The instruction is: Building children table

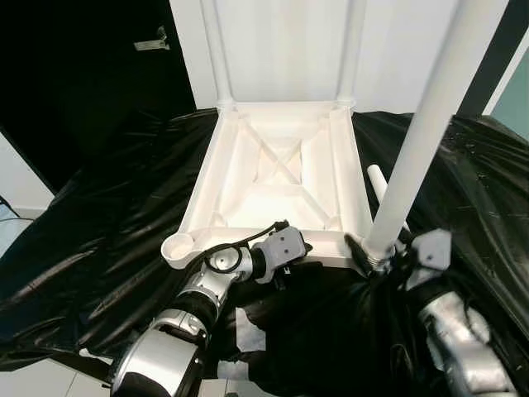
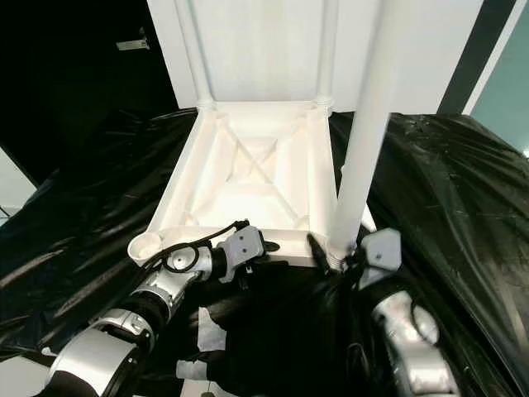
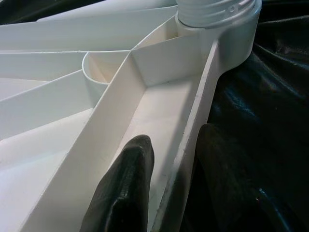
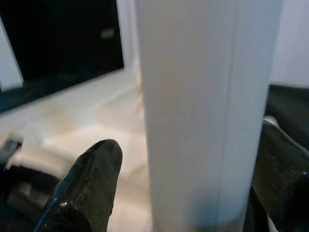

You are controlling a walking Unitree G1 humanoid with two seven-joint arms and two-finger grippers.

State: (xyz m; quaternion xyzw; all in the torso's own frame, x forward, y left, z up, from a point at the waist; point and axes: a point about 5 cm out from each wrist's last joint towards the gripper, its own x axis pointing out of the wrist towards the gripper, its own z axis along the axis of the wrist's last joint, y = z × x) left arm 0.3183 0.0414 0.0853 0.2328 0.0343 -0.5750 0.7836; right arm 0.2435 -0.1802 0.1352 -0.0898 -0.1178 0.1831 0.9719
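Black plastic sheeting covers the work surface, with a white wall behind and a dark opening to the robot's left. On the sheeting lies the white table top, upside down, ribs showing — no writing readable on it. Two legs stand in its far corners. The right gripper is open around a white leg, upright at the near right corner socket. The left gripper pinches the table top's near rim, one finger inside.
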